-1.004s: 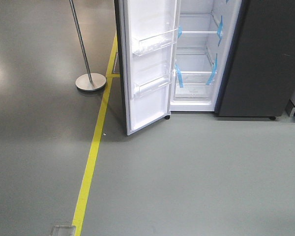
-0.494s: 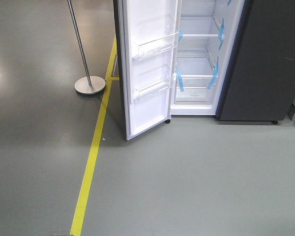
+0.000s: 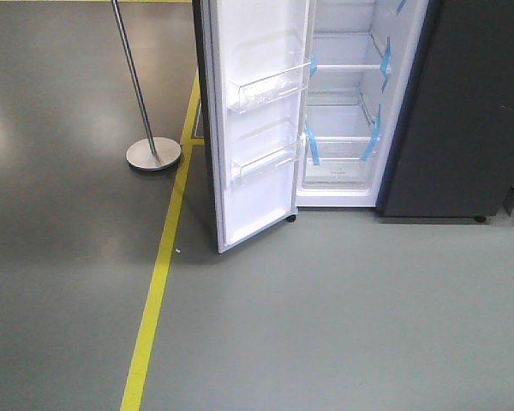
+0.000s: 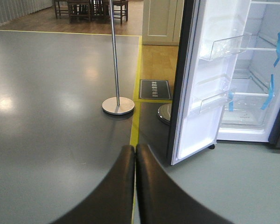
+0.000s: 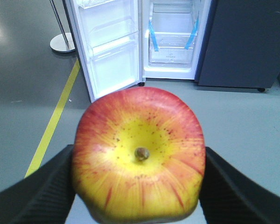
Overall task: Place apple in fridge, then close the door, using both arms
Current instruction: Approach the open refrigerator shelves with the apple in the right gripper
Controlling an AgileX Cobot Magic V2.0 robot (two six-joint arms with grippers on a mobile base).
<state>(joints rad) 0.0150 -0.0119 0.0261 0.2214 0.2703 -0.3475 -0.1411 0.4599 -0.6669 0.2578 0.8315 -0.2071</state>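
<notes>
Filling the right wrist view, the apple (image 5: 139,154) sits pinched between the black fingers (image 5: 46,189) of the right gripper (image 5: 138,186), its stem end facing the camera. Beyond it the fridge (image 5: 172,42) stands open on the floor, its door (image 3: 257,128) swung wide, white lining and clear bins showing. The left gripper (image 4: 135,186) has its fingers pressed together, holding nothing. A yellow line (image 3: 154,291) and a pole stand (image 3: 153,154) lie beside the door.

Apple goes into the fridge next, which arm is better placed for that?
Right. Its jaws clamp the apple, aimed at the open fridge. The left jaws are shut and empty, facing the door.
</notes>
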